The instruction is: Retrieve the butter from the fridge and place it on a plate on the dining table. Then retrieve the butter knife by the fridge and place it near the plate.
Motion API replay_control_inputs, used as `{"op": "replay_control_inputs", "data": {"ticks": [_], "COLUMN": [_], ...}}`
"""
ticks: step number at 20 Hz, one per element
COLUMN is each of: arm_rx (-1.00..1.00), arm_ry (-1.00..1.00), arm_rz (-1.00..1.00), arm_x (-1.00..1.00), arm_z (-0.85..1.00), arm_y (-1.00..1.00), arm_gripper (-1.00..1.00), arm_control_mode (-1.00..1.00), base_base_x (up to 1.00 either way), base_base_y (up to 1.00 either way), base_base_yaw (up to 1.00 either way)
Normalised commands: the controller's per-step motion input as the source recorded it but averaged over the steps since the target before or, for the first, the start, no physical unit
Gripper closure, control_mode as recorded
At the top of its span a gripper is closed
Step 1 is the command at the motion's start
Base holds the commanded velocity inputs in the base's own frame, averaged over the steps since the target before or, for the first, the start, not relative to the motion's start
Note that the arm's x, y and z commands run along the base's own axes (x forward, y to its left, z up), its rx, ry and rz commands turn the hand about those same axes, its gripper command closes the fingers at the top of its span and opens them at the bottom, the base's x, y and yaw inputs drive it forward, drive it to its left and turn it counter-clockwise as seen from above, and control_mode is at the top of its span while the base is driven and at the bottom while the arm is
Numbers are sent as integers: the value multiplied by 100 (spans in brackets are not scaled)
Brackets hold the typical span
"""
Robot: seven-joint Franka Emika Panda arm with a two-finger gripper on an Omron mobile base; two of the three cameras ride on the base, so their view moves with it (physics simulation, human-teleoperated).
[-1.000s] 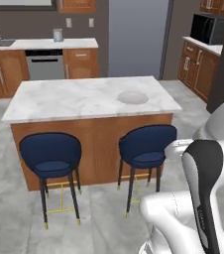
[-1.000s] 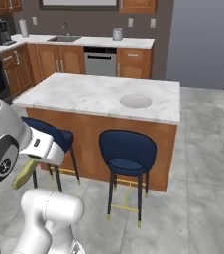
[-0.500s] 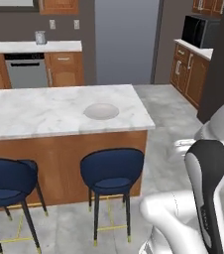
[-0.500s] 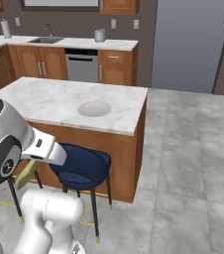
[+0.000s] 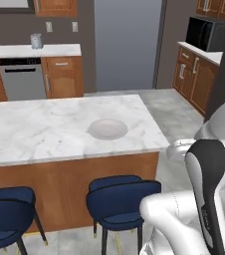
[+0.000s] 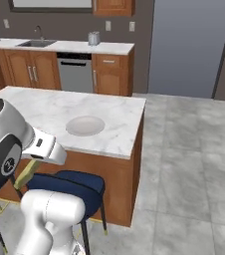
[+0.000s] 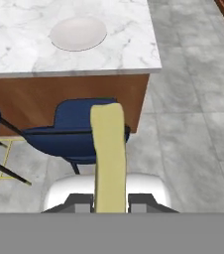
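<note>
Butter (image 7: 109,158) sits pinched between my fingers (image 7: 79,202) — a pale yellow stick standing up from my gripper (image 7: 110,202) in the hand view, its far end overlapping the blue stool (image 7: 72,134) below. My jaws are nearly closed, clamped on the stick. In the right base view the butter (image 6: 26,173) pokes out low under my arm, beside the same stool (image 6: 72,185).

Plate (image 5: 108,129) lies flat on the dining table (image 5: 30,134), near the table's right end and set in from every edge. Bare marble all around it, nothing touching it. From the hand view the plate (image 7: 78,33) is up and left of the butter, well apart, with the table's front edge and brown side panel between.

Open room: grey tile floor runs wide past the table's right end, back toward the fridge (image 6: 191,47). Two blue stools are tucked against the table's near side — the second (image 5: 5,216) sits to the left.

Back counter holds a small grey canister (image 5: 36,41) above the dishwasher (image 5: 21,77). Black microwave (image 5: 204,35) sits on the right-hand counter. No writing is legible anywhere.
</note>
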Motion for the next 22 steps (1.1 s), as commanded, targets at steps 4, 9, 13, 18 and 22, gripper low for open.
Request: {"op": "replay_control_inputs", "data": {"ticks": [4, 9, 13, 18, 22], "arm_rx": [0, 0, 0, 0, 0], "arm_ry": [0, 0, 0, 0, 0], "arm_rz": [0, 0, 0, 0, 0], "arm_x": [0, 0, 0, 0, 0], "arm_z": [0, 0, 0, 0, 0], "arm_y": [0, 0, 0, 0, 0], "arm_gripper": [100, 100, 100, 100, 100], "arm_control_mode": [100, 100, 100, 100, 100], "base_base_x": [45, 41, 63, 54, 19], "base_base_y": [58, 60, 39, 21, 9], "base_base_yaw": [-10, -11, -7, -2, 0]}}
